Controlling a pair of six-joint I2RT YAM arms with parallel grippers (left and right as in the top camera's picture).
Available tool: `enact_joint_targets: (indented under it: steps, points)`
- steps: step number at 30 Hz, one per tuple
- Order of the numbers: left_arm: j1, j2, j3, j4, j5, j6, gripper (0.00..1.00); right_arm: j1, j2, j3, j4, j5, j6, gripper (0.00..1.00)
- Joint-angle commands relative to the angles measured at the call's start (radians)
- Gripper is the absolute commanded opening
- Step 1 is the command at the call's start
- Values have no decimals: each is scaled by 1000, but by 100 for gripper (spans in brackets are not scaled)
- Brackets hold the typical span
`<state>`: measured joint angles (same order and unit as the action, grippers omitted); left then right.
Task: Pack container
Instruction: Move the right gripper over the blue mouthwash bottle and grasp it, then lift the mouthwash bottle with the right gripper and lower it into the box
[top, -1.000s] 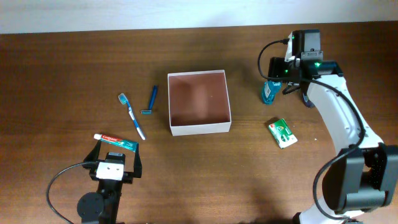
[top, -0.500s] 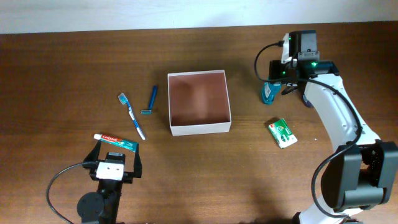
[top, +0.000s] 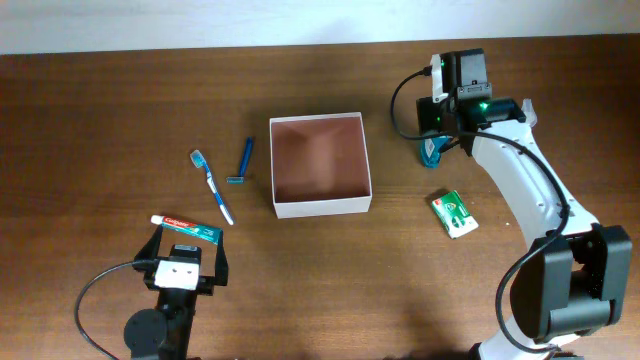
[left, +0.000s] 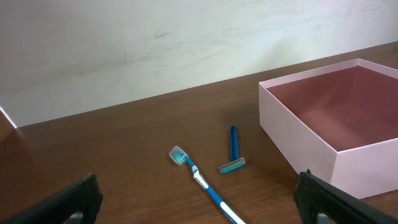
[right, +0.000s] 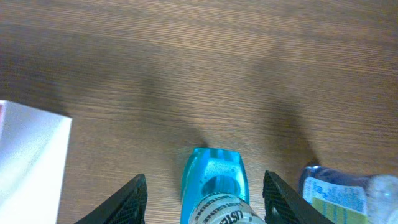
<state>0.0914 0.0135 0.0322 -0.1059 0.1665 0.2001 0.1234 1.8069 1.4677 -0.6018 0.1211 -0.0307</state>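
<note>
The container (top: 322, 207), a white-walled open box with a reddish-brown inside, stands mid-table; its near wall (left: 298, 140) also shows at the right of the left wrist view. My right gripper (top: 432, 138) is down over a teal mouthwash bottle (top: 430, 151). In the right wrist view, that bottle (right: 214, 186) lies between the fingertips (right: 134, 199). Gaps show beside the bottle's far end, and any contact nearer the camera is cut off. My left gripper (top: 188, 248) rests open near the front left, just in front of a toothpaste tube (top: 185, 227).
A blue toothbrush (top: 212, 186) and a blue razor (top: 243, 161) lie left of the container; both the toothbrush (left: 202, 180) and the razor (left: 233, 149) show in the left wrist view. A green packet (top: 454, 213) lies right of it. A second blue bottle (right: 348, 190) sits beside the teal one.
The right arm's wrist has swung left over the teal bottle and its jaws have narrowed around it. The bottle has barely shifted. The left arm has not moved.
</note>
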Motion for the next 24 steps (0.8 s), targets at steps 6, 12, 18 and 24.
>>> enact_joint_targets:
  steps: [6, 12, 18, 24]
  points:
    - [3, -8, -5, 1, -6, -9, 100, 8, 2, 16, -4, 56, 13, 45]
    - [3, -8, -5, 1, -6, -9, 100, 8, 2, 16, -4, 56, 13, 36]
    - [3, -8, -5, 1, -6, -9, 100, 8, 0, 16, -4, 57, 13, 27]
    - [3, -8, -5, 1, -6, -9, 100, 8, -29, 19, -4, 56, 13, 24]
